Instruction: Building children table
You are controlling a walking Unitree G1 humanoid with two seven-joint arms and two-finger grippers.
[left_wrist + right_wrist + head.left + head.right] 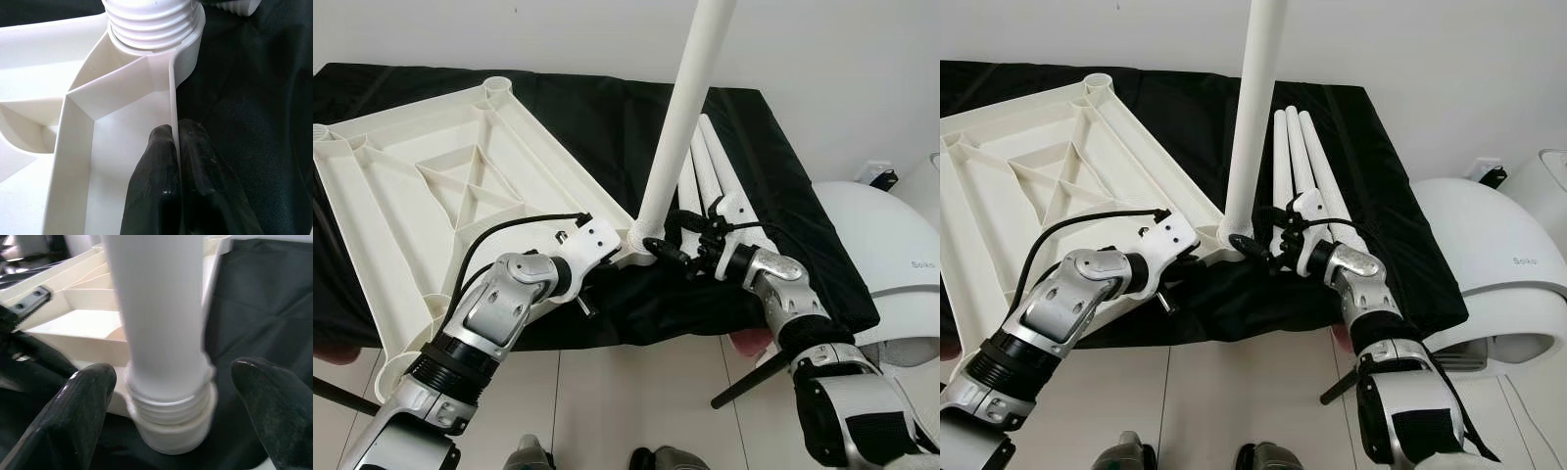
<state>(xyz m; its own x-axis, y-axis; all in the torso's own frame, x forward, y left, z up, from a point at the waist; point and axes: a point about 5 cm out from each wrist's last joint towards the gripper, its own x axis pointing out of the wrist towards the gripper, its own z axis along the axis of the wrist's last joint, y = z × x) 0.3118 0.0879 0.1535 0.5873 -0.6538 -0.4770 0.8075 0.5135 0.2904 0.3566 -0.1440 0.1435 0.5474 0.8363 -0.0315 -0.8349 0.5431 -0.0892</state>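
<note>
One leg [683, 117] stood upright in the corner socket of the upturned tabletop [431, 176]; three legs [1307, 166] lay beside it, unfitted. The left gripper [176, 171] pinched the tabletop's edge; the right gripper [166, 406] straddled the leg's base, fingers apart.

- A room in a home, by its plain white wall [822, 59] and pale tiled floor [636, 401].
- A low surface draped in black cloth [607, 117] stands against that wall.
- A rounded white household appliance [1498, 264] sits beside it.
</note>
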